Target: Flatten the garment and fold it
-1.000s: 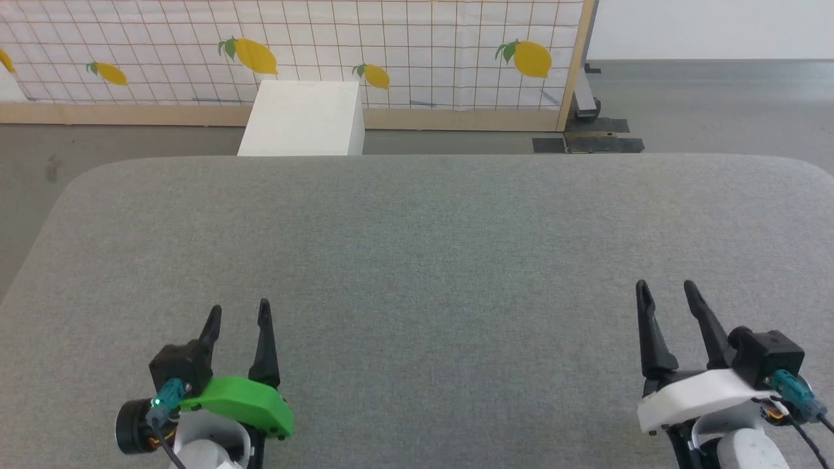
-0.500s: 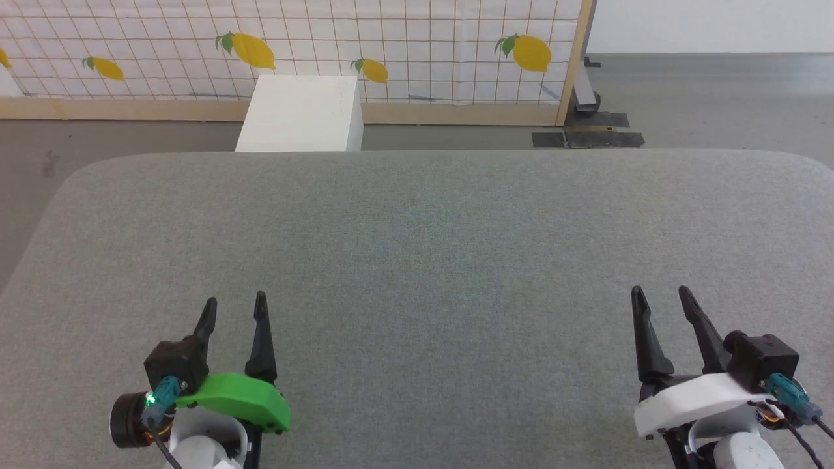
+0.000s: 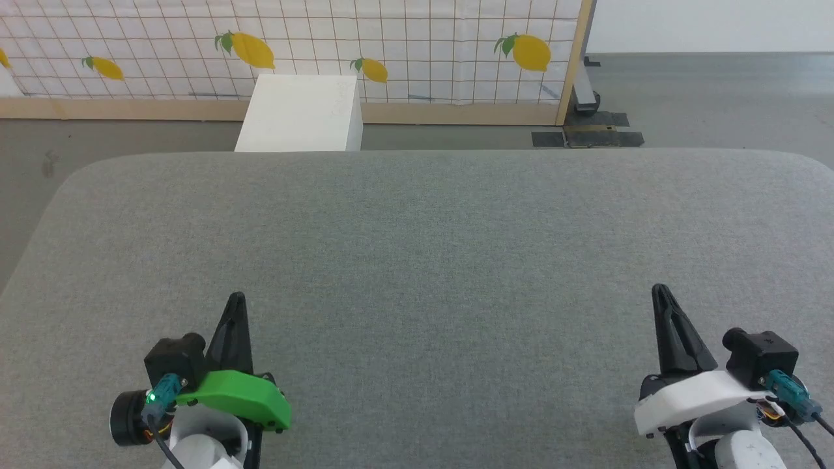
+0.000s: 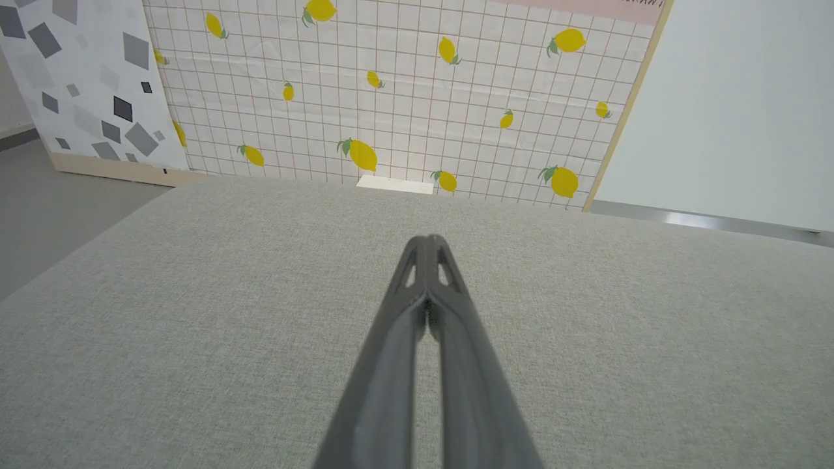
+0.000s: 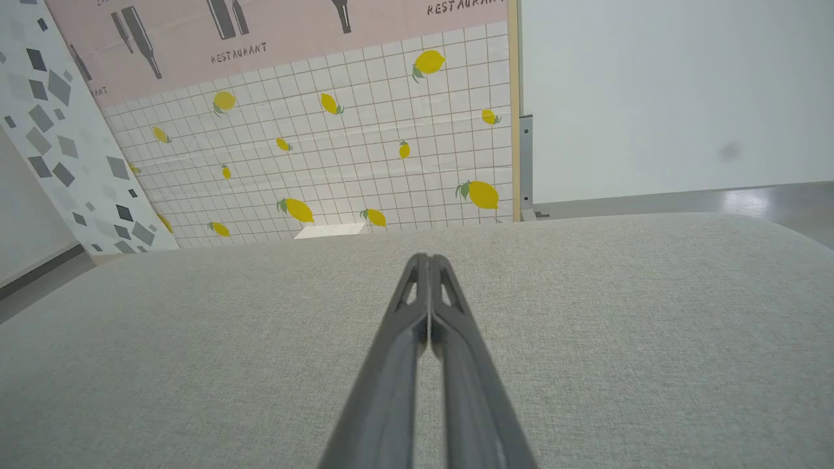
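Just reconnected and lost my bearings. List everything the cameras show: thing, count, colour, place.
table top: one, grey fabric, spanning the head view before the robot
box: one, white, beyond the table's far edge, left of centre
lemon panel: one, white grid with yellow lemons, wooden frame, behind the box
speckled panel: one, white with grey shapes, left of the lemon panel
poster: one, pink with dark bottles, above the lemon panel
floor: grey, around the table
left gripper: one, dark fingers, green cover, shut, lower left over the table
right gripper: one, dark fingers, white cover, shut, lower right over the table
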Tool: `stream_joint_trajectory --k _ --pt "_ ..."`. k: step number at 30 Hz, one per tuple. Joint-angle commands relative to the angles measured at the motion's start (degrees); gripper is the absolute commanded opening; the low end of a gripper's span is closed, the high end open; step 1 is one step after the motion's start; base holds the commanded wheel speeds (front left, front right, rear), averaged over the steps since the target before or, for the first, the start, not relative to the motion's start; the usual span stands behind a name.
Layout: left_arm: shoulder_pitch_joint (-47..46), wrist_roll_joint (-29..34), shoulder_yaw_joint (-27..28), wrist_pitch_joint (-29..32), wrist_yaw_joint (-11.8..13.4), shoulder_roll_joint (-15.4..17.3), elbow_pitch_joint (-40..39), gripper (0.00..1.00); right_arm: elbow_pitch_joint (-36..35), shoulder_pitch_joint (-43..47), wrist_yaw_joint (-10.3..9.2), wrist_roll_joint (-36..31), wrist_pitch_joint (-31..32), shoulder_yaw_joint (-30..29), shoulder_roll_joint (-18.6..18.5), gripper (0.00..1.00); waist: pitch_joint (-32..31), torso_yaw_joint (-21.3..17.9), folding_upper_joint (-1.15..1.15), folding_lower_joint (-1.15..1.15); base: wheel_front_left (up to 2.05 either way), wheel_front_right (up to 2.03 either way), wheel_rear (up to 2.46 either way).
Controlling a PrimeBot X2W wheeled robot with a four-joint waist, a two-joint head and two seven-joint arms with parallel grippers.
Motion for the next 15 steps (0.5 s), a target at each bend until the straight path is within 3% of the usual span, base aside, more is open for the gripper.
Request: stream_joint_trajectory --k 1,15 --pt "0.48 1.11 0.27 0.24 -0.16 -0.32 -0.56 0.0 -0.62 0.36 -0.01 -0.45 0.33 0.13 0.01 0.0 0.0 -0.01 0.0 0.0 0.0 0.0 0.0" --pt "1.18 2.77 0.75 1.86 -0.39 -0.79 -2.39 0.0 -2.39 0.85 -0.02 -1.73 1.94 0.33 0.01 0.0 -0.01 -0.1 0.0 0.0 0.0 0.0 0.0"
